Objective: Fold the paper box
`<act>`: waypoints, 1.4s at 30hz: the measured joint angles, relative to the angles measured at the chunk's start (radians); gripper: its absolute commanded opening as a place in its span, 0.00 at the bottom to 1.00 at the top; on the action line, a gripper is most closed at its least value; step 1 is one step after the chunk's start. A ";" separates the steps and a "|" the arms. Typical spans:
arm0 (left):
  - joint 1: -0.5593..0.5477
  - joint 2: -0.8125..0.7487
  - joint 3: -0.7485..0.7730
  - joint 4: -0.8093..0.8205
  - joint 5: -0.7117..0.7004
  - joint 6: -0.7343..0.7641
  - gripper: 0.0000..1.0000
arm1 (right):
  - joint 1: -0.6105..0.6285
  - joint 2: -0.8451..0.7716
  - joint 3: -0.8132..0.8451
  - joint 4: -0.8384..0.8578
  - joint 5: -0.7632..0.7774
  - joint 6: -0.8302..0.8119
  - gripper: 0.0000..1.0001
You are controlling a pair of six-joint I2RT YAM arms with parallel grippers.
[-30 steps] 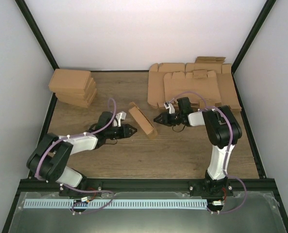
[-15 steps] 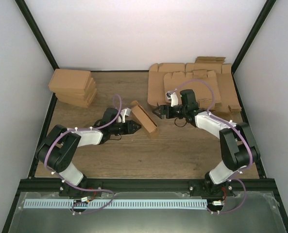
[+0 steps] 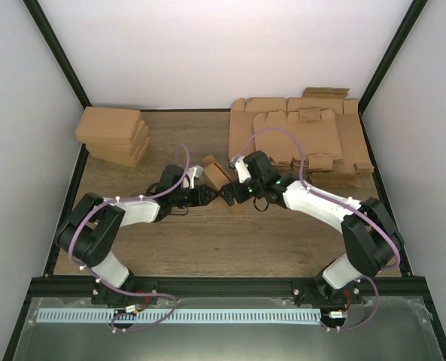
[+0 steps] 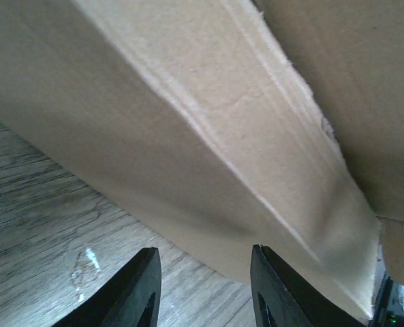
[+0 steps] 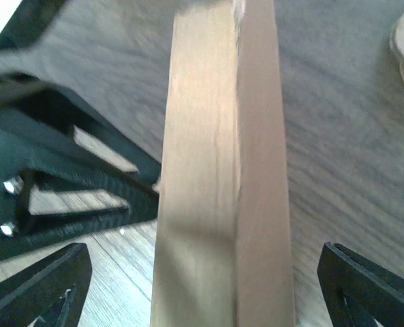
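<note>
Paper box (image 3: 215, 174) stands on one long edge near the middle of the wooden table (image 3: 230, 248), and we find it between the tips of our two arms. From above, the paper box runs on a slant, its far end towards the back left and its near end towards the front right, with part of it hidden under the right arm. It seems to lean rather than stand straight, though we cannot tell how far.

Our left gripper (image 3: 207, 198) reaches in from the left, low over the table, its tip just beside the box's left face. In the left wrist view its two fingers (image 4: 140, 293) stand partly spread with bare wood showing between them. The broad brown side of the box fills the view above and ahead of them, and nothing sits in the gap. Whether the tips touch the cardboard we cannot tell.

Our right gripper (image 3: 226, 193) comes in from the right. In the right wrist view its fingers (image 5: 41, 289) are spread wide, one at each lower corner, and the narrow face of the box rises between them, apart from both. It straddles the box without pinching it. To the left of the box in that view we see the black body of the left gripper, close to the cardboard.

At the far left of the table sits a stack of folded brown boxes (image 3: 113, 135), and at the far right lies a spread of flat cardboard sheets (image 3: 298, 135)
</note>
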 measured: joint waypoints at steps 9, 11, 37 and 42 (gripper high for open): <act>0.000 -0.102 0.002 -0.144 -0.114 0.060 0.40 | 0.128 0.082 0.050 -0.166 0.292 -0.004 0.61; 0.002 -0.140 0.006 -0.190 -0.149 0.077 0.40 | 0.144 0.106 0.068 -0.189 0.343 -0.006 0.53; 0.124 -0.780 0.121 -0.801 -0.435 0.236 0.51 | 0.205 0.049 0.129 -0.174 0.036 -0.434 0.51; 0.124 -0.824 0.140 -0.841 -0.446 0.252 0.51 | 0.206 0.049 0.129 -0.203 -0.095 -0.591 0.47</act>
